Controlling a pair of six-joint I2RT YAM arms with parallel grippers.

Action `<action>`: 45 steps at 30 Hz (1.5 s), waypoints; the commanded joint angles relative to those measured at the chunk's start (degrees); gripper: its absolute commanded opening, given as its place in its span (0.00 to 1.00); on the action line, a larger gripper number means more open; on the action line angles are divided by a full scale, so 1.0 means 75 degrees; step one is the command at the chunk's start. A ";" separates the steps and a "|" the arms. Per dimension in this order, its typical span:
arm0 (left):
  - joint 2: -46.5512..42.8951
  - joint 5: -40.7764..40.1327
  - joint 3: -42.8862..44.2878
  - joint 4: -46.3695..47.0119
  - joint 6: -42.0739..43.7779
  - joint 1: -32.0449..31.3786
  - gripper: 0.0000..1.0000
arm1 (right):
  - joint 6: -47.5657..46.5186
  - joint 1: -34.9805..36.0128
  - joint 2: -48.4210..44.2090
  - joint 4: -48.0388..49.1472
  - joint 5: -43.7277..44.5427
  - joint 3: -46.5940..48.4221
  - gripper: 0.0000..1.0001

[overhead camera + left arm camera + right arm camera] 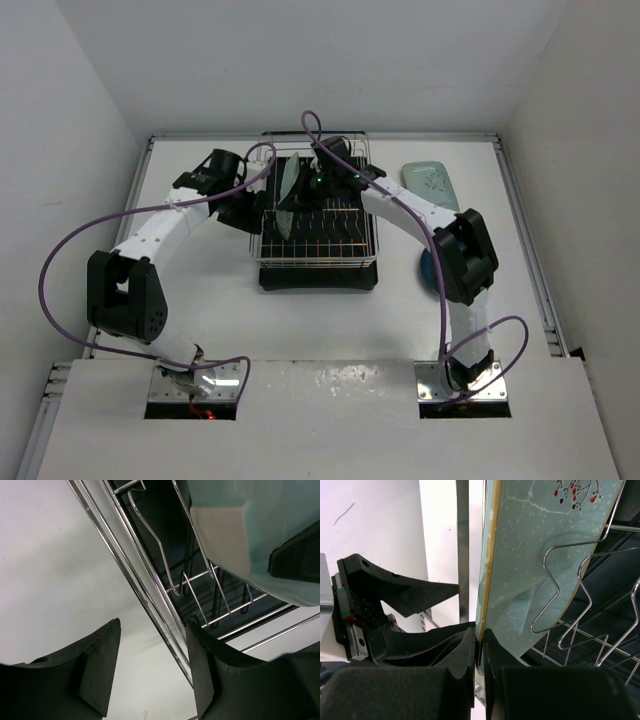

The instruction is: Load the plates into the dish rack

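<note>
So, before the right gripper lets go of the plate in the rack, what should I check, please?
1. Right gripper shut on the mint plate at its edge: ok.
2. Mint plate upright among the dish rack dividers: ok.
3. Plate's lower edge seated in the rack: cannot tell.
4. Left gripper open, holding nothing, beside the rack: ok.
5. Second mint plate lying uncovered: ok.
6. Blue plate free to pick: cannot tell, partly hidden.
</note>
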 commanded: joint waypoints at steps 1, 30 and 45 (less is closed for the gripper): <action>-0.0044 0.0135 0.0079 0.0161 -0.0024 -0.0037 0.59 | 0.0083 -0.0093 -0.0649 0.0411 -0.0525 0.0059 0.00; 0.0027 0.0065 0.0080 0.0161 -0.0024 -0.0037 0.59 | 0.0739 -0.0105 -0.1212 0.0997 -0.1064 -0.0490 0.00; 0.0027 0.0065 0.0080 0.0161 0.0046 -0.0037 0.59 | 0.0540 -0.0128 -0.1352 0.0482 -0.1216 -0.0339 0.00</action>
